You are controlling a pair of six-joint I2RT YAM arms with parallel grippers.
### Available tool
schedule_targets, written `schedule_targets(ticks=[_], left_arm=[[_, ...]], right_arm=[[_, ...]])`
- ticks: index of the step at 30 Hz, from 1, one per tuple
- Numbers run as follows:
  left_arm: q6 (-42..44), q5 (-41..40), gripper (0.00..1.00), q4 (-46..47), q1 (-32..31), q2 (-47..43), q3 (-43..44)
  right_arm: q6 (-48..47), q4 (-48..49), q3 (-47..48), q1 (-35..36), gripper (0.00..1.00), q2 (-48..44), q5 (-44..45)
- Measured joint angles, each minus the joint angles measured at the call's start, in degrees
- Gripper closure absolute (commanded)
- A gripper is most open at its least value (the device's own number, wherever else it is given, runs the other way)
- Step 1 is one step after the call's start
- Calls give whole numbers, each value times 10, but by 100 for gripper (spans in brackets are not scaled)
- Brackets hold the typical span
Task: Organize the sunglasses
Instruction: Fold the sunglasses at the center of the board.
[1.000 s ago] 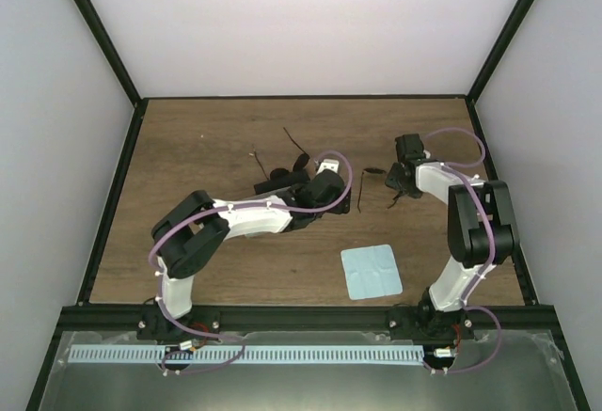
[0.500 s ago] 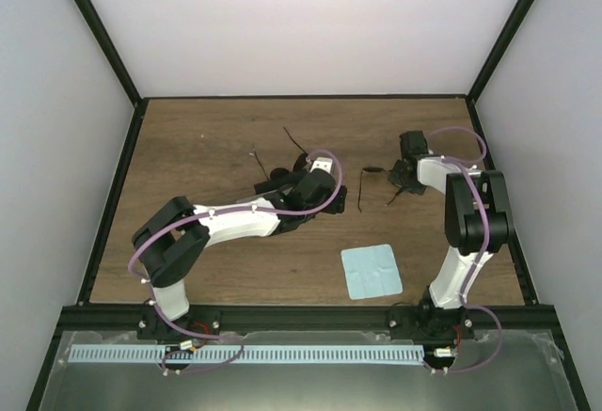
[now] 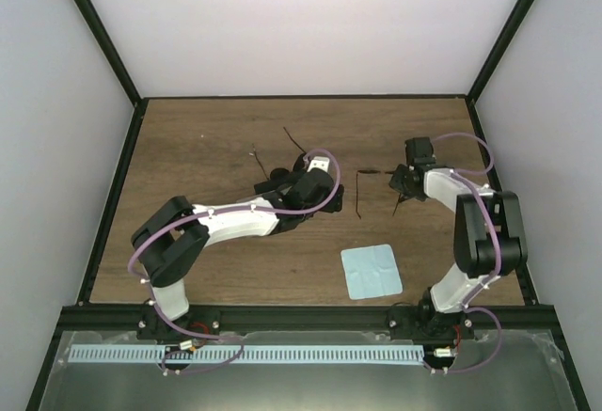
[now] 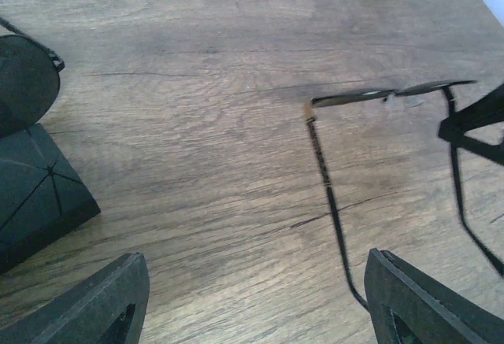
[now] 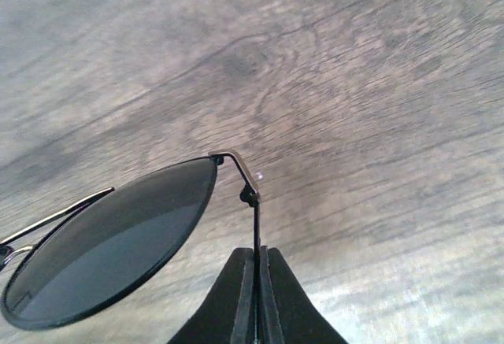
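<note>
**Right pincer.** My right pincer [image 5: 256, 259] is closed, its tips clamped on one thin arm of the right pair [image 5: 110, 234] just behind the hinge. The dark round lens sits ahead of the tips and to their left. The pair's other arm trails back toward my base, away from the tips on their left. I cannot tell whether the frame rests on the desk [image 3: 188, 148] or hangs just above it.

**Left pincer.** My left pincer [image 4: 256, 285] is open wide and holds nothing, with bare wood between its fingers. The left pair [image 4: 24, 76] lies ahead and to the left, only one lens showing at the border of my wrist view. A black case [image 4: 35, 194] sits just beside that lens on the nearer side. The right pair stands ahead and to the right, its free arm ending close to my right finger.

**Edges and room.**
- Open wood lies between my two pincers, crossed only by that free arm.
- Beyond both pincers the desk runs bare to the far edge at the wall.
- My right pincer works near the desk's right edge and its black frame post.
- Left of my left pincer there is wide open wood.
- A blue cloth [image 3: 371, 272] lies well behind my right pincer, toward the bases.
</note>
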Motion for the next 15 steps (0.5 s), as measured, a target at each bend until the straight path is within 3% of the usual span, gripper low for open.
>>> schedule_targets(ticks=[7,12,15], left_arm=[[-1,-6,21,0,3,0,-9],[8,2,7,16,12,-2,-21],[31,47,0,59,39,-24,-64]], right_arm=[[-16,6,-17,12,99,-90,-20],[-44,8,-17,46,99,-103,2],[-61,6,-20,82,99,-104,30]])
